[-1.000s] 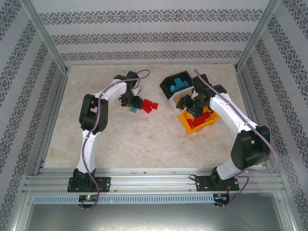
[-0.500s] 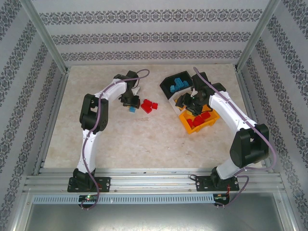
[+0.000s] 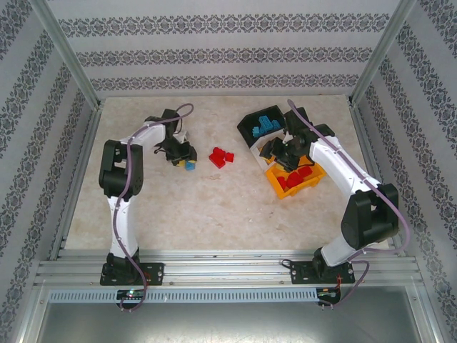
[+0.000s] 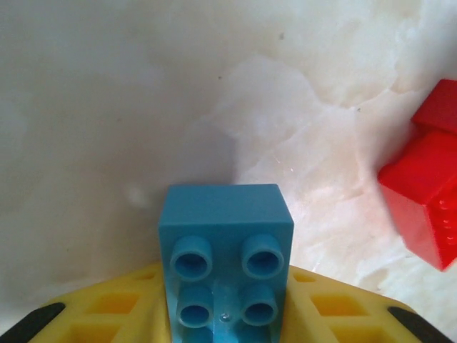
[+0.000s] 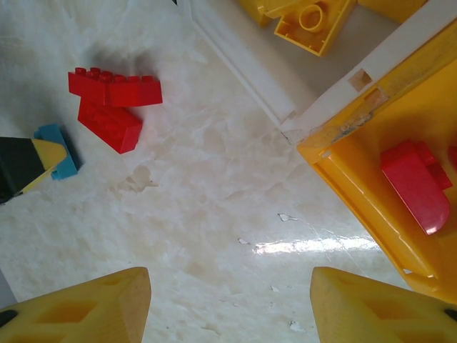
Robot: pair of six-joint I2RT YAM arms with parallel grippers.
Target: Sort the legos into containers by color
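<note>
we note left gripper (image 4: 225, 318) clamped on a light blue lego (image 4: 226, 236); right gripper (image 5: 228, 300) spread wide apart, near the orange bin (image 5: 357, 193).

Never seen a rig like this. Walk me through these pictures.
Two robot arms stand on a table, each ending in a two-finger gripper. One picture looks down from above; the other two come from cameras on the wrists. The left gripper is closed on a light blue brick. The right gripper is open, above the table beside the orange bin, which holds red bricks. Loose red bricks lie between the arms. The black bin holds blue bricks, the white bin yellow bricks.
</note>
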